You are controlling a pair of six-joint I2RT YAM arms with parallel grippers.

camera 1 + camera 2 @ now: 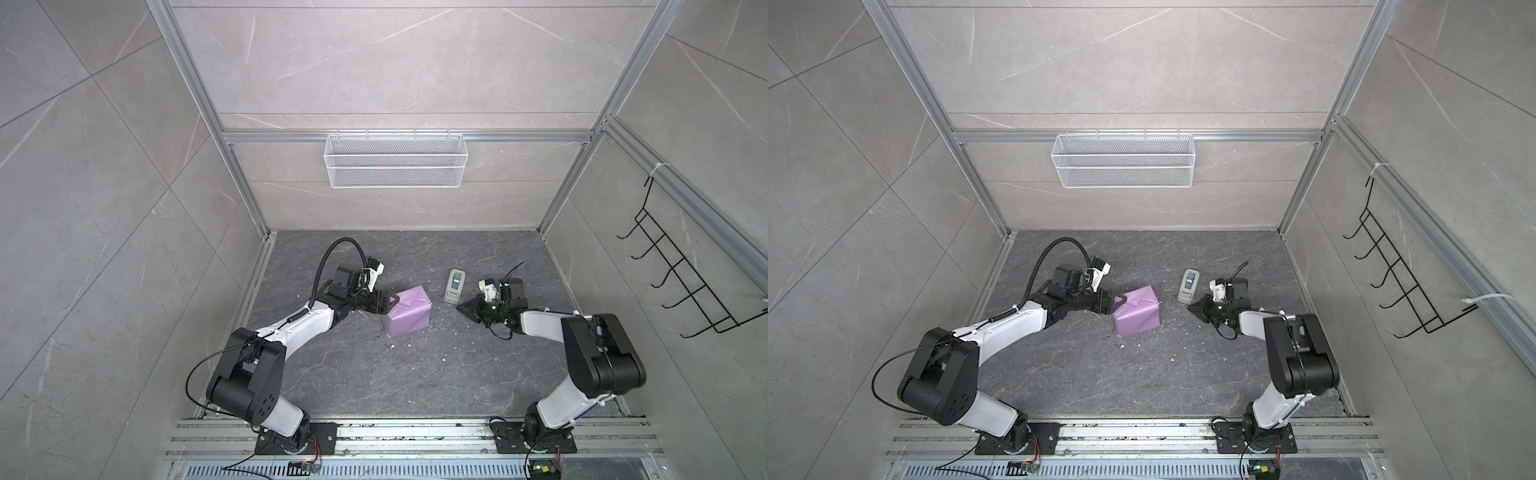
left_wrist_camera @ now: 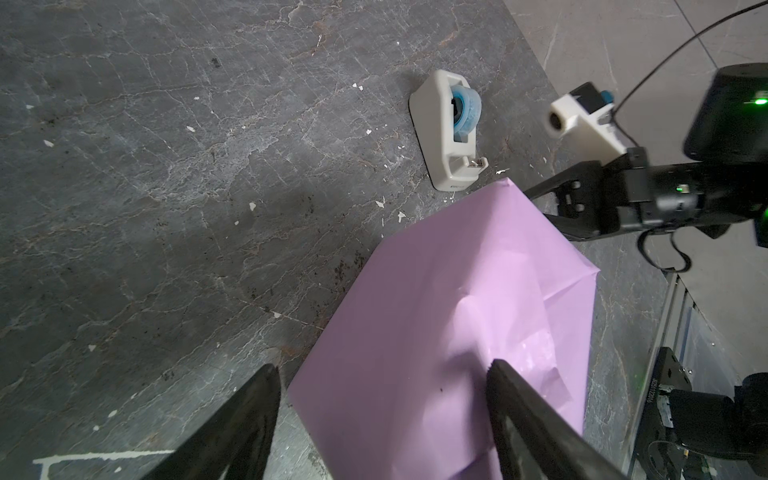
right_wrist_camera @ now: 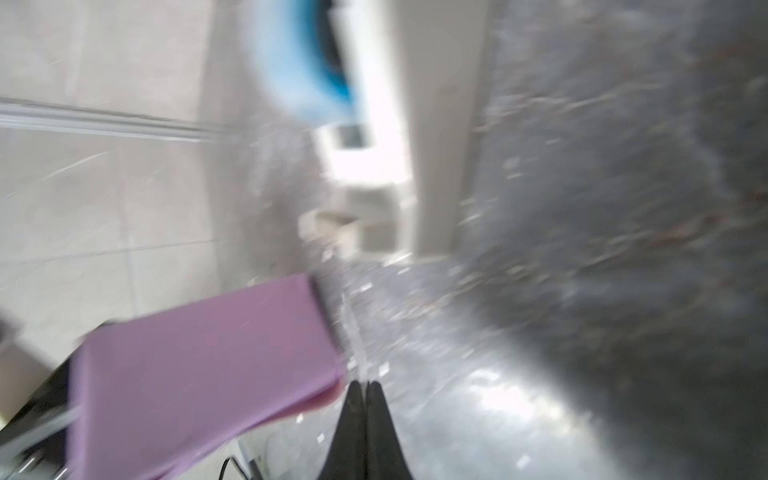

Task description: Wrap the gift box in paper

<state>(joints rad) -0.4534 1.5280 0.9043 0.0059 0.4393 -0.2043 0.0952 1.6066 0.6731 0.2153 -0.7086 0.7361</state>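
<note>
The paper (image 1: 407, 309) (image 1: 1137, 311) is lilac and folded round a block on the dark table; the gift box itself is hidden under it. My left gripper (image 1: 392, 303) (image 1: 1119, 305) is at the package's left end and stands open. In the left wrist view the left gripper (image 2: 382, 365) has one finger over the table and one finger over the paper (image 2: 440, 332). My right gripper (image 1: 459, 308) (image 1: 1190, 308) (image 3: 365, 384) is shut, to the right of the package and apart from it. A thin pale streak runs from its tips, too blurred to tell what it is.
A grey-white tape dispenser (image 1: 454, 286) (image 1: 1188, 286) (image 2: 449, 133) with a blue roll stands behind the right gripper. Small white scraps litter the table. A white mesh basket (image 1: 395, 160) hangs on the back wall, and a black wire rack (image 1: 681, 282) on the right wall.
</note>
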